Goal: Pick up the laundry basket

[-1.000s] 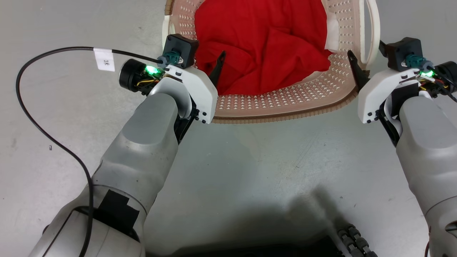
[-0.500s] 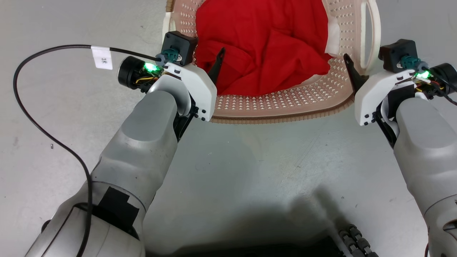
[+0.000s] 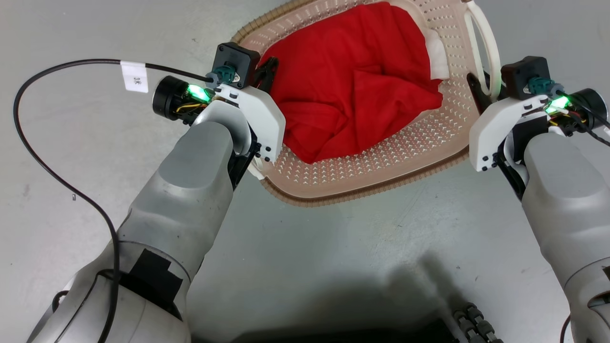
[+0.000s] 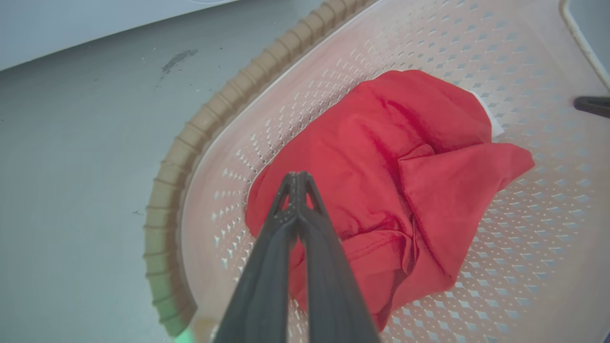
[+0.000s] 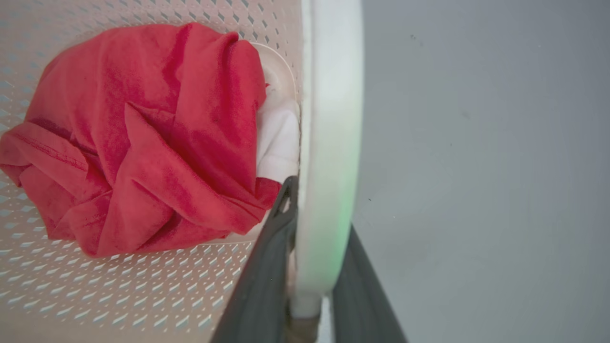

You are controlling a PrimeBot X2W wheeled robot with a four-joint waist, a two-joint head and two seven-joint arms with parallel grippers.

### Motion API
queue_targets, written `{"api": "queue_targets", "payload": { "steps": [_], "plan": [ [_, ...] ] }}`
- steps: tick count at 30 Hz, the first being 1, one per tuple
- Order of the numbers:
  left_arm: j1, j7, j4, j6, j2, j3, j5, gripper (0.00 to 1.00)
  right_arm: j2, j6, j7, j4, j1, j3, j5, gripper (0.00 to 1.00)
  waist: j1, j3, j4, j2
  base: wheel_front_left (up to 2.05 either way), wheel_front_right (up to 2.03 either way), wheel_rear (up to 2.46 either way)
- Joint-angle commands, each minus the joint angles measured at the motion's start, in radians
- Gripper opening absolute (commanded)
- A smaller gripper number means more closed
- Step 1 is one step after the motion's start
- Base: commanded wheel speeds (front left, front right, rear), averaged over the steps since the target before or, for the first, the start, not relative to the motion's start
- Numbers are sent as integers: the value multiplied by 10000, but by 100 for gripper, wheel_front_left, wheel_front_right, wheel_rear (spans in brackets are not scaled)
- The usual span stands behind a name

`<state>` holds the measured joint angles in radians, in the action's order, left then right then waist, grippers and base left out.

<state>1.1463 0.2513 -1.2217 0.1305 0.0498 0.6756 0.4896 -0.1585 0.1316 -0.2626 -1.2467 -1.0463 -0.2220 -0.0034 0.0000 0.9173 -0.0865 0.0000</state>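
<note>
Looping above the grey floor [image 3: 333,247] at far left, a black cable [image 3: 47,166] with a white tag [image 3: 133,76] is noted. Left gripper [image 4: 298,180]: fingers are pressed together tip to tip, nothing is seen between them, and they are pointed over a red cloth [image 3: 352,95] near the left rim. The laundry basket [image 3: 371,189] is found between the two arms, skewed; contact with the floor cannot be told. A white cloth [image 3: 436,47] is tucked beside the red one's right edge. Right gripper [image 5: 314,214]: the white loop handle [image 5: 329,119] is clamped between its fingers.
</note>
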Motion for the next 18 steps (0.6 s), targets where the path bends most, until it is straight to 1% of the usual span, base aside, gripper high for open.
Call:
{"api": "queue_targets", "payload": {
  "steps": [1, 12, 14, 15, 16, 18],
  "plan": [
    [109, 85, -19, -16, 10, 48, 61, 0, -13, -17, -35, -39, 59, -63, 39, 0, 0, -58, 3, 0, 0, 0, 0],
    [179, 107, 98, -16, 10, 325, 385, 0, -97, -14, -35, -172, 111, -412, 475, 0, 0, -333, 119, 0, 0, 0, 0],
    [251, 129, 165, -80, 10, 350, 377, 0, -138, -14, -35, -186, 111, -452, 516, 0, 0, -327, 164, 0, 0, 0, 0],
    [277, 136, 191, -120, 11, 355, 361, 66, -155, -14, -35, -192, 108, -466, 549, 0, 0, -317, 189, 0, 0, 0, 0],
    [309, 142, 252, -166, 8, 355, 343, 100, -176, -14, -35, -197, 106, -480, 559, 0, 0, -307, 217, 0, 0, 0, 0],
    [397, 154, 440, -267, 21, 323, 273, 100, -225, -14, -35, -206, 96, -502, 598, 0, 0, -287, 278, 0, 0, 0, 0]
  ]
}}
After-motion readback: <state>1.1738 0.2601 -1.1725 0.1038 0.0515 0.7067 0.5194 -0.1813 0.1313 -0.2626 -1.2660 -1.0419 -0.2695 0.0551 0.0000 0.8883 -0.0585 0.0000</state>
